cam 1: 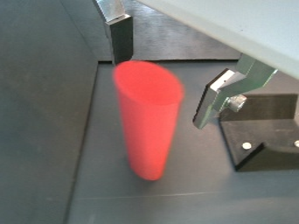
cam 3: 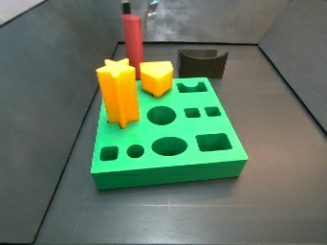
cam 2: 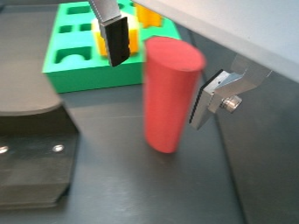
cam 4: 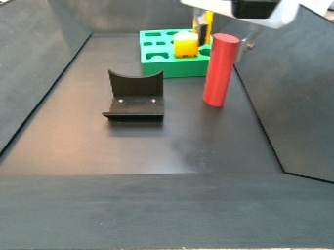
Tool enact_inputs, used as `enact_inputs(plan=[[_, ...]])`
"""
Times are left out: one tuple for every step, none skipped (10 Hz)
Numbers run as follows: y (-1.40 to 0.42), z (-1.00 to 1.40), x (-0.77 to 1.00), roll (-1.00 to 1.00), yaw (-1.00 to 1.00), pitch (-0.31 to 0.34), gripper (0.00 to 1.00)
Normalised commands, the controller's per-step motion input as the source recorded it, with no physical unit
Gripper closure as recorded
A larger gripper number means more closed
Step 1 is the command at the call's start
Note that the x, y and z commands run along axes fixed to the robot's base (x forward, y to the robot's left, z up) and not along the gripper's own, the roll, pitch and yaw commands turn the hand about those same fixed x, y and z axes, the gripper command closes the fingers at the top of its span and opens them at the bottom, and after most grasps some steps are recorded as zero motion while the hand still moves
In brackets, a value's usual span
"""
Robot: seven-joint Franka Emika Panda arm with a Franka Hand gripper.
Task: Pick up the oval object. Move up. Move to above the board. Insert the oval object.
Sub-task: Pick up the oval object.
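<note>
Your oval object (cam 4: 221,70) stands upright on the dark floor (cam 4: 183,137), apart from the board (cam 4: 177,54) and on its far side as a side view shows (cam 3: 130,31). It is free-standing, a tall, smooth red peg with a flat top, so it will tip if you nudge it from one side only.

The gripper (cam 2: 162,61) hangs over the peg's upper part with its jaws spread: in both wrist views one finger (cam 2: 115,37) sits clear of the peg on one side and the opposite finger (cam 1: 228,94) clear on the other, with a gap at each. Nothing is held yet; you look to be at the pick-up.

To do it well, centre the peg between the pads before closing, since it seems nearer one finger than the other. Come down far enough that the pads take the straight wall below the top edge, not the rim. Close slowly, so both pads meet it together and it stays vertical. A square grip now should pay off when you line it up with its hole.

On lifting, go straight up. The arch-shaped block (cam 4: 133,96) lies left of the peg, well apart. The orange star peg (cam 3: 117,91) and yellow block (cam 3: 156,77) already stand in the board, so carry the peg high over them.
</note>
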Motion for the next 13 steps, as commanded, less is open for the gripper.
enact_inputs(plan=[[-0.05, -0.11, -0.28, 0.09, -0.20, -0.136, 0.00], [-0.07, -0.18, -0.21, 0.05, -0.16, -0.173, 0.00], [-0.13, -0.17, -0.04, 0.02, -0.11, -0.164, 0.00], [-0.11, -0.17, -0.03, 0.00, -0.09, -0.183, 0.00], [-0.10, -0.17, -0.08, 0.00, -0.05, -0.187, 0.00], [-0.09, -0.17, -0.07, 0.00, -0.06, -0.191, 0.00], [-0.05, -0.18, -0.09, 0.02, -0.06, -0.177, 0.00], [-0.05, -0.16, -0.04, 0.02, -0.01, -0.150, 0.00], [0.00, 0.00, 0.00, 0.00, -0.01, -0.011, 0.00], [0.00, 0.00, 0.00, 0.00, 0.00, 0.000, 0.00], [0.00, 0.00, 0.00, 0.00, 0.00, 0.000, 1.00], [0.00, 0.00, 0.00, 0.00, 0.00, 0.000, 1.00], [0.00, 0.00, 0.00, 0.00, 0.00, 0.000, 1.00]])
